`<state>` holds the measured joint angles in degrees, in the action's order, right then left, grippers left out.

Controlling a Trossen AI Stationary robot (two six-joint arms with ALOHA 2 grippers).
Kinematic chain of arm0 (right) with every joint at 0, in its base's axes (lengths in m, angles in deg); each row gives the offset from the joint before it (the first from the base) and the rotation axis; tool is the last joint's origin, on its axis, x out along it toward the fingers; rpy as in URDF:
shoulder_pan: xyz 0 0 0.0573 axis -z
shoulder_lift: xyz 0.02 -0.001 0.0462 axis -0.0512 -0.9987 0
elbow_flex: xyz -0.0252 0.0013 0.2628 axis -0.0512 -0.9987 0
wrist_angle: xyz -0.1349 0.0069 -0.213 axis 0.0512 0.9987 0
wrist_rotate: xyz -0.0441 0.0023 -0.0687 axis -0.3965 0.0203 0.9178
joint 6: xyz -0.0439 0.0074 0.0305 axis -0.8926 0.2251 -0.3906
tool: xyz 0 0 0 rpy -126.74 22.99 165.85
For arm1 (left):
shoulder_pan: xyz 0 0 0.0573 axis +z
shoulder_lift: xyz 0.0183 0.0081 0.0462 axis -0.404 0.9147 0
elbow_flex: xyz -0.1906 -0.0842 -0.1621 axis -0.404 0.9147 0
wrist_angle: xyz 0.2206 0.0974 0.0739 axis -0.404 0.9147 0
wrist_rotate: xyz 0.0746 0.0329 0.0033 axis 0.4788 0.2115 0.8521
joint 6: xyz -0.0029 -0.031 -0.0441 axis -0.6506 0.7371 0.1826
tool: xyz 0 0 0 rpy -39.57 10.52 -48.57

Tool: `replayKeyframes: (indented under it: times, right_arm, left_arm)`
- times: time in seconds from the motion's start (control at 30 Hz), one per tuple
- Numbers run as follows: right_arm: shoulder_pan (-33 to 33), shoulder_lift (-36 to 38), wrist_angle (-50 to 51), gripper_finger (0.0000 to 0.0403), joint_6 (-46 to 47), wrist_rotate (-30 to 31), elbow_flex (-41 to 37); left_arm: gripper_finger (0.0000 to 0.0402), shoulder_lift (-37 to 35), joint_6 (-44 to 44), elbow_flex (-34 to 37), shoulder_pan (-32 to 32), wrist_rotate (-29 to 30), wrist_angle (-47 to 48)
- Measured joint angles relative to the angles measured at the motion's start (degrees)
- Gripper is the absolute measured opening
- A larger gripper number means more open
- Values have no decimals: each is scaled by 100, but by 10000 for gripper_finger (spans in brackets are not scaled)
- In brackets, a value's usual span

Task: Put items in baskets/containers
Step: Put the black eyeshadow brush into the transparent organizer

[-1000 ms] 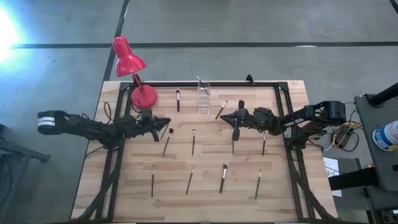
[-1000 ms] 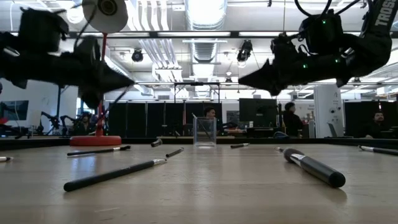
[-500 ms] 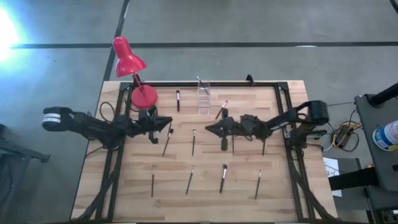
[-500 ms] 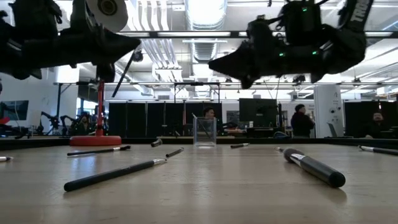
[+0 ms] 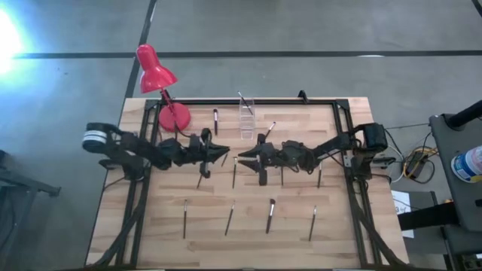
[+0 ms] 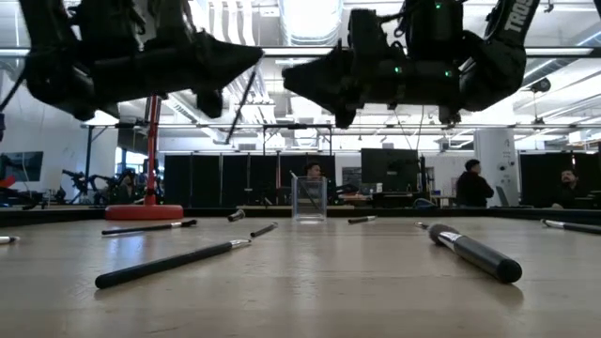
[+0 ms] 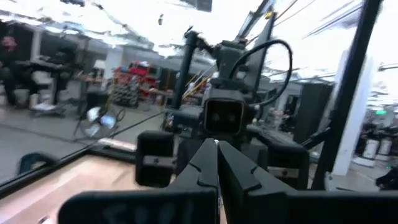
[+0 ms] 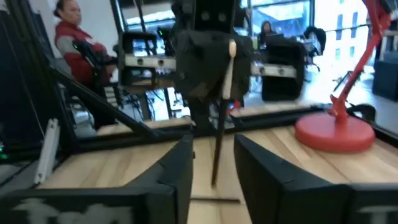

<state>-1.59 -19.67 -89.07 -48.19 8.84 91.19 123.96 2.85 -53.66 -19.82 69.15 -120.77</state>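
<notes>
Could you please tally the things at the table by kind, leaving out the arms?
Brushes: 12, one in the cup, one held by the left gripper
Cup: 1
Lamp: 1
Total: 14

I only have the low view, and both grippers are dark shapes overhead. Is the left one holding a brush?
Observer: Yes. In the right wrist view the left gripper is shut on a brush that hangs down from it.
Operator: Is the right one open to take it?
Observer: The right gripper is open, and the brush's lower end shows between its fingers. I cannot tell whether they touch it.
Operator: Where is the holder from there?
Observer: From above, the clear holder stands apart from both grippers, nearer the table's far edge.
</notes>
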Motion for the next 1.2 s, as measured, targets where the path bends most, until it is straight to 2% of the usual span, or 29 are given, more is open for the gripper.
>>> replayKeyframes:
  times: [0.2,0.4,0.97,1.2]
  right_arm:
    - [-38,-77,-84,155,0,148,197]
    - [-38,-81,-83,158,7,158,263]
    - [-36,-98,-39,29,-197,164,348]
    - [-36,-98,8,16,-200,161,344]
  left_arm:
    - [0,466,-24,-376,-60,-62,-56]
    - [0,691,-37,-592,-74,-103,-69]
    - [0,645,-33,-655,-81,-189,-61]
    - [9,645,228,-655,-81,-294,10]
